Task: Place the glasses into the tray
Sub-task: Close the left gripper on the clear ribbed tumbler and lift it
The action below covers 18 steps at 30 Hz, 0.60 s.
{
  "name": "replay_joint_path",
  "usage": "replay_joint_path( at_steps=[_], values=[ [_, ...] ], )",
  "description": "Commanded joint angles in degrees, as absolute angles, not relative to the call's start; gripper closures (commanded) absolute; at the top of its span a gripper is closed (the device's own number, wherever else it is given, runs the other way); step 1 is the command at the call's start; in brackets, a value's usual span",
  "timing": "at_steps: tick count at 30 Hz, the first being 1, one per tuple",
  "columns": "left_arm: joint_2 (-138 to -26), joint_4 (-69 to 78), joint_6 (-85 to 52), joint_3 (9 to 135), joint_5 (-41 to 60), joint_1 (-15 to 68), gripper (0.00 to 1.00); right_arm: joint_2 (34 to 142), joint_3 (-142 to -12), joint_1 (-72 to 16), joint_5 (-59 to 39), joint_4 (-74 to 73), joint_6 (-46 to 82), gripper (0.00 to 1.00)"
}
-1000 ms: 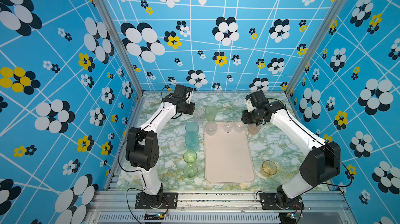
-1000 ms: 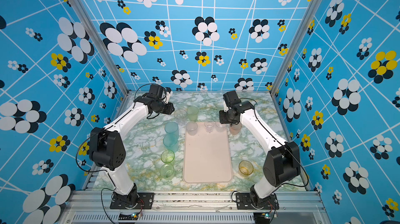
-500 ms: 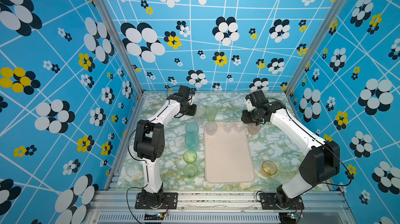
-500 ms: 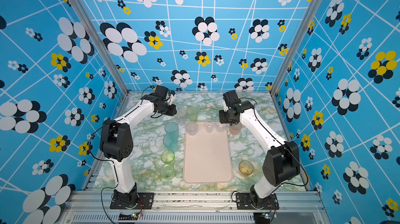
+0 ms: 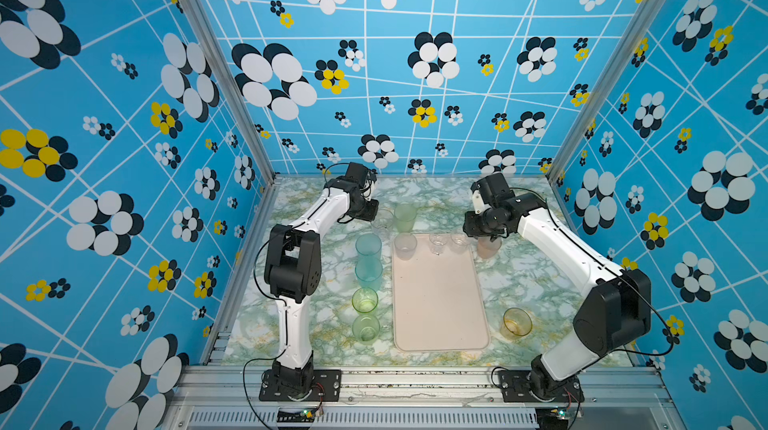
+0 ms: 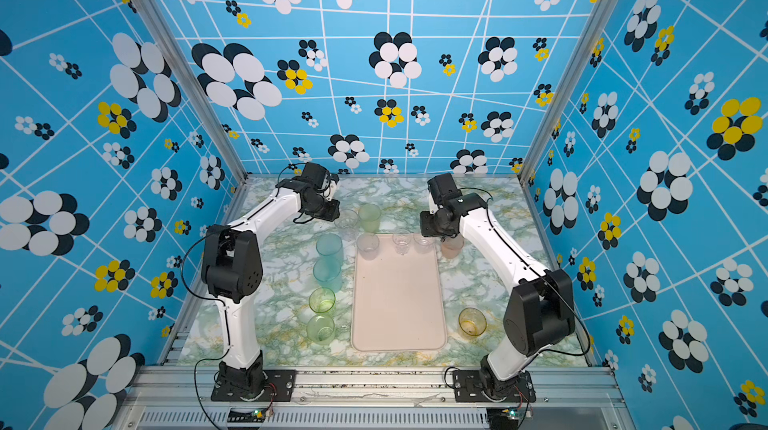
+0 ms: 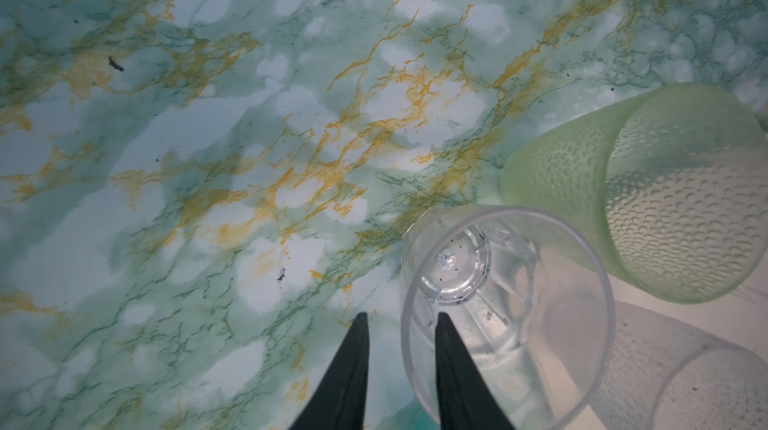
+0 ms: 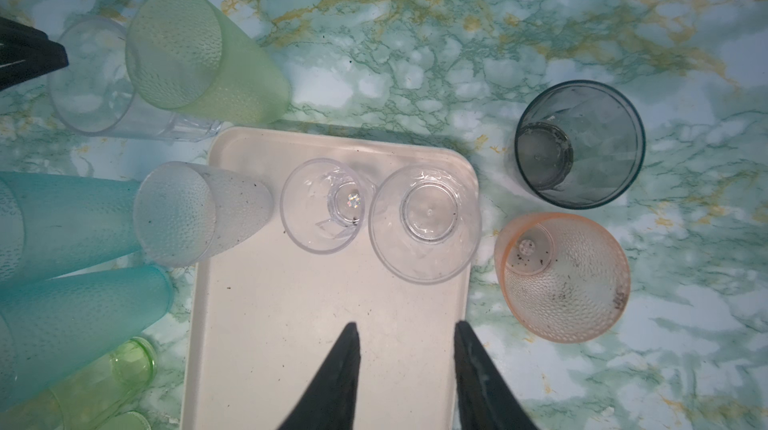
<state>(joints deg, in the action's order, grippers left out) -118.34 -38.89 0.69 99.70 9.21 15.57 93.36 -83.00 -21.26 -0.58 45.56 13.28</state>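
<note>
The cream-pink tray (image 5: 440, 303) lies mid-table. At its far end stand a frosted glass (image 8: 199, 212) and two small clear glasses (image 8: 322, 203) (image 8: 424, 222). My left gripper (image 7: 401, 316) is open and straddles the rim of a clear glass (image 7: 507, 295) just off the tray's far left corner, one finger inside and one outside. A pale green glass (image 7: 648, 195) stands against the clear one. My right gripper (image 8: 405, 324) hangs open and empty over the tray's far right part. Pink (image 8: 561, 278) and smoky grey (image 8: 579, 154) glasses stand on the table beside it.
Two teal glasses (image 5: 368, 245) (image 5: 368, 272) and two lime ones (image 5: 365, 299) (image 5: 365, 328) line the tray's left side. An amber glass (image 5: 516, 322) stands near the tray's front right corner. Patterned walls close in the marbled table (image 5: 540, 282) on three sides.
My left arm has reached further right and down to the clear glass, and its jaws have narrowed a little. The right arm has hardly moved.
</note>
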Motion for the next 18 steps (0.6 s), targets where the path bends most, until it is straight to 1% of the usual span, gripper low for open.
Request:
replay_joint_path(
  at_steps=[1, 5, 10, 18],
  values=[
    [-120.10, -40.74, 1.67, 101.76, 8.45, 16.08, 0.71, 94.46, -84.46, -21.62, -0.17, 45.88, 13.45, 0.60],
    [-120.35, -40.34, 1.67, 101.88, 8.52, 16.08, 0.75, 94.46, -84.42, -21.62, -0.18, 45.71, 13.45, 0.60],
    [-121.42, -41.20, 1.85, 103.11, 8.62, 16.16, 0.76, 94.56, -84.12, -21.62, -0.26, 45.64, 13.45, 0.60],
    [-123.22, -42.37, 2.62, 104.81, 8.98, 16.17, 0.85, 94.32, -83.86, -21.62, -0.07, 45.53, 13.47, 0.60]
  ],
)
